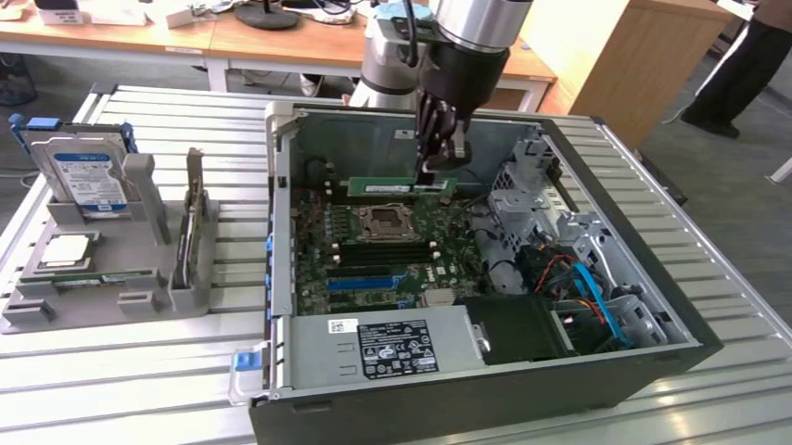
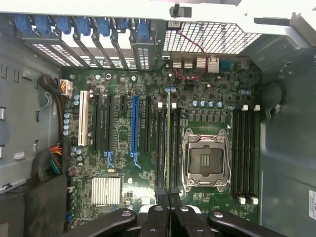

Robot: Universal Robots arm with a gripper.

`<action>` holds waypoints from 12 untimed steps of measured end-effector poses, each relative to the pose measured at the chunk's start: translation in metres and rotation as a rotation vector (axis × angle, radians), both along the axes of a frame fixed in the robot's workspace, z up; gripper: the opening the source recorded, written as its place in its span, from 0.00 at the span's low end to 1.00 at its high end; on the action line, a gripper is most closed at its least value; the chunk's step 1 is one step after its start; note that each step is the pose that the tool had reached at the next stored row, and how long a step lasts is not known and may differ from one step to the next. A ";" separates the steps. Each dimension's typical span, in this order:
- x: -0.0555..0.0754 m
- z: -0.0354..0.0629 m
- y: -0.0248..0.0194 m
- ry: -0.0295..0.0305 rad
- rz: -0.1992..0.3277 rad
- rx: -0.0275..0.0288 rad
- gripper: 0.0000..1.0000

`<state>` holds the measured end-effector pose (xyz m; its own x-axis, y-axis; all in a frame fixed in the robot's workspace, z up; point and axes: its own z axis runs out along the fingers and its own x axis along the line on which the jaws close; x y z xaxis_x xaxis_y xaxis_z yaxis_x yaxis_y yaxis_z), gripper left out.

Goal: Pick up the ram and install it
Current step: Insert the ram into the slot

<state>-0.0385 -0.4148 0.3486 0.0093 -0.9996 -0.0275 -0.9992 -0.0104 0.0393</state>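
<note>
1. I see a grey metal worktop [image 1: 136, 389] made of long flat slats with thin gaps between them.
2. A big open computer case [image 1: 495, 413] lies on its side on the worktop, toward the exterior view's right, with its inside facing up.
3. A grey holder [image 1: 111, 298] sits flat on the worktop at the exterior view's left, near the case, with a gap of slats between them.
4. Bare slats show in front of the holder.

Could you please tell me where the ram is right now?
In the exterior view the ram is inside the open computer case, held in the gripper's jaws over the motherboard, above the memory slots in front of the empty CPU socket.
</note>
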 end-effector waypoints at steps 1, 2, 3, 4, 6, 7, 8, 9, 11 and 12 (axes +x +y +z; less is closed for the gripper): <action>0.000 -0.0014 0.0000 0.0000 0.000 0.0001 0.12; 0.000 -0.0027 0.0000 0.0000 -0.001 0.0001 0.12; 0.000 -0.0040 0.0000 -0.0001 -0.001 0.0001 0.12; 0.000 -0.0052 0.0000 0.0000 -0.001 0.0001 0.12; 0.000 -0.0078 0.0000 0.0000 -0.002 0.0002 0.12; 0.000 -0.0089 0.0000 0.0000 -0.003 0.0000 0.12; 0.000 -0.0102 0.0000 0.0000 -0.003 0.0001 0.12; 0.000 -0.0114 0.0000 0.0000 -0.003 0.0000 0.12; 0.000 -0.0139 0.0000 0.0001 -0.004 0.0000 0.12; 0.000 -0.0151 0.0000 0.0000 -0.004 0.0001 0.12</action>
<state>-0.0385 -0.4148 0.3335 0.0051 -0.9996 -0.0275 -0.9992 -0.0062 0.0393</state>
